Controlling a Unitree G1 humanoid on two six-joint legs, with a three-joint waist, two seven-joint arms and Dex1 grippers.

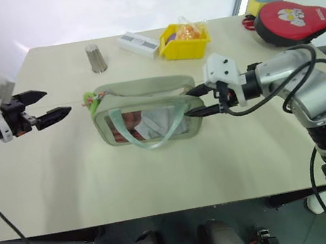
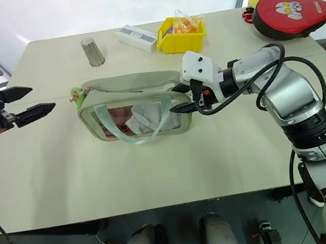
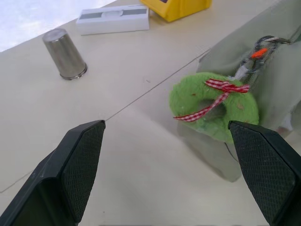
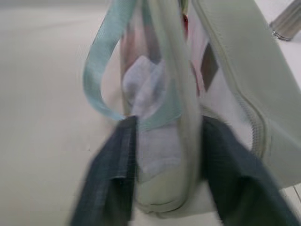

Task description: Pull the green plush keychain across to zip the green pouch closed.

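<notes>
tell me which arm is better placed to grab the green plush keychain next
Left. The left gripper hovers open just off the pouch end where the green plush keychain hangs, facing it. The right gripper is at the far end of the green pouch, its jaws astride that end.

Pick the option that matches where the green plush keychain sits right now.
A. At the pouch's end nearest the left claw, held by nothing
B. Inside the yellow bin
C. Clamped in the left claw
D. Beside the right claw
A. The green plush keychain hangs at the end of the green pouch facing the left claw, whose fingers stand wide open with a gap of bare table before it.
</notes>
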